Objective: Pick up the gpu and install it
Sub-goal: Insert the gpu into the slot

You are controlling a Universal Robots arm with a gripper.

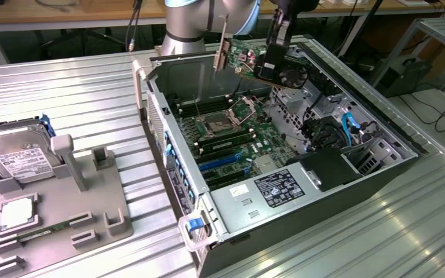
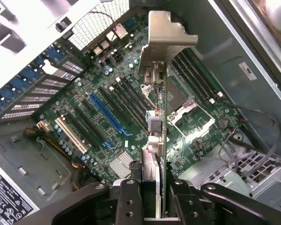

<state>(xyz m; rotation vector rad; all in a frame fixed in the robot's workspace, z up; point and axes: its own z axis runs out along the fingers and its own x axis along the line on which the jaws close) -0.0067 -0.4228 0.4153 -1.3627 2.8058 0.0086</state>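
The claw (image 2: pixel 155 199) is closed down narrow on the gpu (image 2: pixel 162 126), one dark finger (image 2: pixel 130 201) on each flat face of the card, so the board is pinched between them and held clear of everything else. In the wrist view the card shows edge-on, a thin green line running away from the claw, with its silver bracket (image 2: pixel 166 42) at the far end. In the exterior view the gpu (image 1: pixel 242 58) hangs in the air above the far end of the open computer case (image 1: pixel 377 174), its bracket (image 1: pixel 223 49) toward the exterior view's left and pointing roughly downward. Below the card lies the motherboard (image 2: pixel 131 117), with its blue slot (image 2: pixel 105 115) and the black slots beside it in plain sight; the card touches none of them. The case lies on its side on a ribbed metal table (image 1: pixel 68 87). Well apart, at the exterior view's near left, a grey holder (image 1: pixel 99 202) on the same table carries a silver hard drive (image 1: pixel 14 156).
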